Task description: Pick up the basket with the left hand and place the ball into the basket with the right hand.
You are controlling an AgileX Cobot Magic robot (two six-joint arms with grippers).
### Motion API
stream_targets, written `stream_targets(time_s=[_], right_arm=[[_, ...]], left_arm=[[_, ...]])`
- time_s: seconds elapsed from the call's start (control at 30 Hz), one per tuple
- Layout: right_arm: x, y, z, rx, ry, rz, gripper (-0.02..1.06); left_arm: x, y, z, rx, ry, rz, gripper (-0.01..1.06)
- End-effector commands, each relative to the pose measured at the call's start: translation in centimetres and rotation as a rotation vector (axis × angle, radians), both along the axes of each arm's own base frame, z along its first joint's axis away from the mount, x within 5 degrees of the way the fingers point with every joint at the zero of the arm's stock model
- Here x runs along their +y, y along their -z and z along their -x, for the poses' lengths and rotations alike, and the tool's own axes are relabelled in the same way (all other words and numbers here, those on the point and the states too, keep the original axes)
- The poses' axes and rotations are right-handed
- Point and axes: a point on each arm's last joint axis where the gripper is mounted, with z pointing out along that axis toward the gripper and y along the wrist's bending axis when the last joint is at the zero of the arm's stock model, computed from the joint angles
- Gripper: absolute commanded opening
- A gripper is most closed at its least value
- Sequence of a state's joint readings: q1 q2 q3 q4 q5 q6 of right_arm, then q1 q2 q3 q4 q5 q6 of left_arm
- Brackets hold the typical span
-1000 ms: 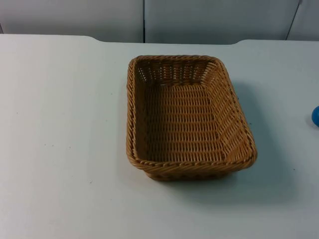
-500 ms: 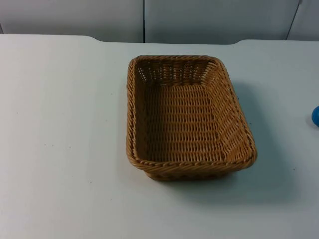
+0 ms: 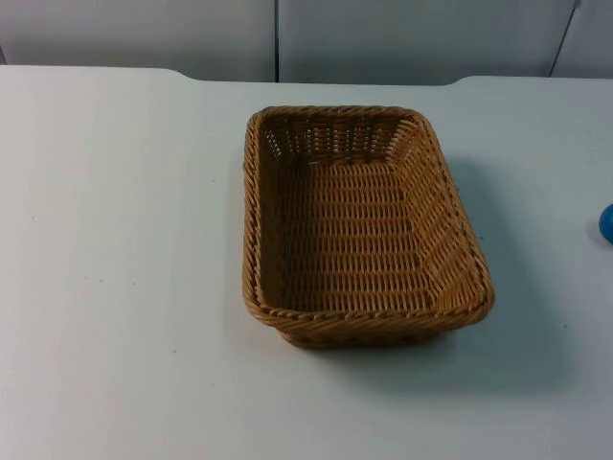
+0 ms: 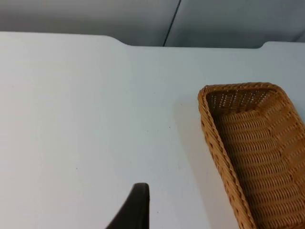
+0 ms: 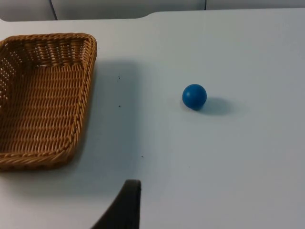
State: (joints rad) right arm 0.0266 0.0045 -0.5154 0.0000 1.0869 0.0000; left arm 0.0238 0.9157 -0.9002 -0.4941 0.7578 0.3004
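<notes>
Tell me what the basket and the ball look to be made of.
Basket: woven wicker or a plastic look-alike, tan, matte; interlaced strands and a braided rim show. Ball: smooth blue, probably rubber or plastic, with a slight sheen; the exact material is unclear.

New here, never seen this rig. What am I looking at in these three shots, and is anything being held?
It is a two-armed robot at a white table. One picture comes from a fixed camera looking down on the table; the other two come from cameras on each arm's wrist, looking along its gripper.

On the table stands a brown wicker basket, with nothing inside it. A small blue ball lies on the table apart from the basket, on its right; the fixed camera catches it at the edge.

The black shape in each wrist picture is a fingertip: the left gripper's over bare table left of the basket, the right gripper's over the table between basket and ball. Nothing is held. Both arms wait.
</notes>
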Motion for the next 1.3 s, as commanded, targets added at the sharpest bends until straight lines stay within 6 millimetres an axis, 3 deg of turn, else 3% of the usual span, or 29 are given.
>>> stream_targets(time_s=[0.0,0.73,0.93,1.13,1.27], right_arm=[[0.0,0.1,0.0,-0.005,0.007,0.000,1.05],[0.0,0.1,0.0,-0.005,0.007,0.000,1.05],[0.0,0.1,0.0,-0.005,0.007,0.000,1.05],[0.0,0.1,0.0,-0.005,0.007,0.000,1.05],[0.0,0.1,0.0,-0.005,0.007,0.000,1.05]], left_arm=[[-0.1,0.2,-1.1,-0.004,0.006,0.021,0.92],[-0.7,4.8,-8.3,0.071,0.036,0.145,0.92],[-1.0,5.3,-10.1,0.068,0.084,0.150,0.92],[-1.5,6.3,-13.4,0.118,0.138,0.144,0.92],[-4.2,7.9,-16.6,0.158,0.225,0.129,0.92]])
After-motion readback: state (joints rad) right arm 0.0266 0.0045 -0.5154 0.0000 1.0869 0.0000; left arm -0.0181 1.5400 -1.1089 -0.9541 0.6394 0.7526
